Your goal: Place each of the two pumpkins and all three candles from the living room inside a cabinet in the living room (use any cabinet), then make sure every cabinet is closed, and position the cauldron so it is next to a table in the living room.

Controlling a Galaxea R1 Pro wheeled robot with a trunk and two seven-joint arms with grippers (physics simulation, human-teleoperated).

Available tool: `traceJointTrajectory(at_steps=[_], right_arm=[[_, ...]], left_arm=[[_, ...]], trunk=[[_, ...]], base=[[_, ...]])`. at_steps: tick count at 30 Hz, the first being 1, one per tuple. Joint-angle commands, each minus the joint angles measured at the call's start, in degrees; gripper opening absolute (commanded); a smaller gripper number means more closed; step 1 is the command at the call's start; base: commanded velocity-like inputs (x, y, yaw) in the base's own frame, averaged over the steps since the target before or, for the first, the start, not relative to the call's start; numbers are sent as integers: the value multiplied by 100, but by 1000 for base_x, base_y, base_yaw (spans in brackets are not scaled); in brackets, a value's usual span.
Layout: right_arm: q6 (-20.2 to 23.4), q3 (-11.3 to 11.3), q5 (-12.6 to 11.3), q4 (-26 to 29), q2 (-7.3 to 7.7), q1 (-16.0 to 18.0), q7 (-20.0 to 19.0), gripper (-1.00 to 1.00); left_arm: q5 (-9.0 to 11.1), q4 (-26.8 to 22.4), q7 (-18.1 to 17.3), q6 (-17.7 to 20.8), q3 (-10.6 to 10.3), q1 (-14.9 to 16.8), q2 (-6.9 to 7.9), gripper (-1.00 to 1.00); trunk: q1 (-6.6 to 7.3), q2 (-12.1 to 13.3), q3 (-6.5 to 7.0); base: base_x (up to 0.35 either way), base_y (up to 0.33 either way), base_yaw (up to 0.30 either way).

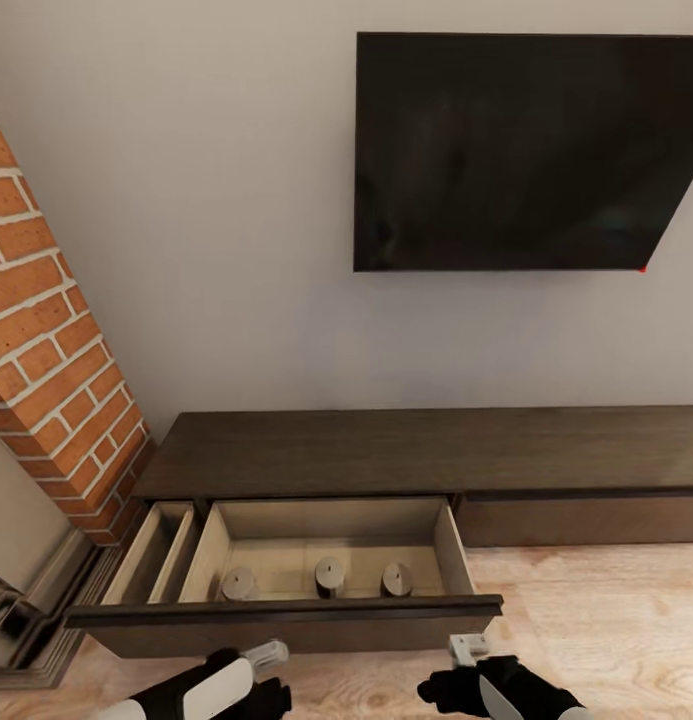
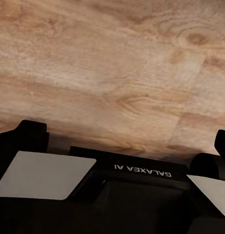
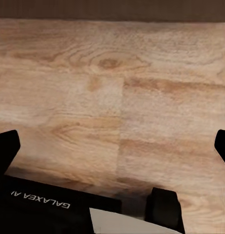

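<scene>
The long, low dark brown cabinet [image 1: 416,450] stands against the wall under the TV. Its left drawer [image 1: 286,612] is pulled out toward me. Three stubby tan candles [image 1: 239,583], [image 1: 329,575], [image 1: 395,578] stand in a row in the drawer's wide compartment. My left gripper [image 1: 266,658] and right gripper [image 1: 469,648] hover just in front of the drawer front, both empty. In the left wrist view the left gripper [image 2: 124,141] is open over bare plank floor, and in the right wrist view the right gripper [image 3: 115,146] is open too. The pumpkins, cauldron and table are out of view.
A red brick fireplace [image 1: 46,360] rises at the left, close to the drawer's narrow left compartment [image 1: 151,555]. A black TV [image 1: 526,150] hangs on the wall above. The cabinet's right drawer front [image 1: 586,520] is shut. Light wood floor [image 1: 606,620] lies to the right.
</scene>
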State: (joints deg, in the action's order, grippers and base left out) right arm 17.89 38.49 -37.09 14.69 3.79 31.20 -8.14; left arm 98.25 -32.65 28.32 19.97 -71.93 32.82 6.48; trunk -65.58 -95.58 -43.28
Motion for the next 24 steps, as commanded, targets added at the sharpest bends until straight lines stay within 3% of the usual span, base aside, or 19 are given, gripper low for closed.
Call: traceJointTrajectory(at_steps=[1, 4, 5, 6, 7, 9, 10, 13, 17, 19, 24], right_arm=[[-223, 0, 3, -100, -31, -35, -1, 100], [-787, 0, 158, -392, -106, -116, -3, 100], [-944, 1, 264, -479, -122, -144, -3, 100], [-1191, 1, 480, -591, -139, -200, -2, 100], [-1295, 1, 570, -619, -146, -236, 1, 100], [-1512, 1, 684, -649, -156, -315, 10, 100], [-1809, -2, 754, -785, -299, -410, 43, 100], [-2139, -7, 954, -1170, -569, -435, 174, 100], [-2601, -8, 1026, -1245, -617, -439, 550, 100], [-2795, -8, 1034, -1254, -622, -440, 615, 100], [-3089, -8, 1038, -1258, -625, -486, 643, 100]], left_arm=[[-2, 121, -3, -70, -50, -19, -91, 100], [-17, 842, -122, -506, -115, -97, -497, 100], [-23, 1107, -237, -743, -123, -127, -631, 100], [-30, 1541, -515, -1226, -131, -185, -840, 100], [-32, 1704, -631, -1427, -134, -223, -901, 100], [-38, 1901, -768, -1689, -136, -289, -964, 100], [-42, 2035, -845, -1841, -137, -333, -990, 100], [-48, 2132, -921, -1901, -141, -349, -973, 100], [-45, 2312, -1166, -2231, -138, -354, -970, 100], [-44, 2499, -1449, -2537, -138, -355, -978, 100], [-42, 2607, -1639, -2730, -137, -355, -989, 100]], trunk=[[-23, -42, -18], [-88, -162, -72], [-110, -202, -90], [-132, -242, -108], [-154, -282, -126], [-198, -362, -162], [-220, -403, -180], [-286, -523, -234], [-374, -683, -305], [-418, -764, -341], [-528, -964, -431]], base=[[0, 0, 0], [0, 0, 0], [0, 0, 0], [0, 0, 0], [0, 0, 0], [0, 0, 0], [0, 0, 0], [0, 0, 0], [0, 0, 0], [0, 0, 0], [0, 0, 0]])
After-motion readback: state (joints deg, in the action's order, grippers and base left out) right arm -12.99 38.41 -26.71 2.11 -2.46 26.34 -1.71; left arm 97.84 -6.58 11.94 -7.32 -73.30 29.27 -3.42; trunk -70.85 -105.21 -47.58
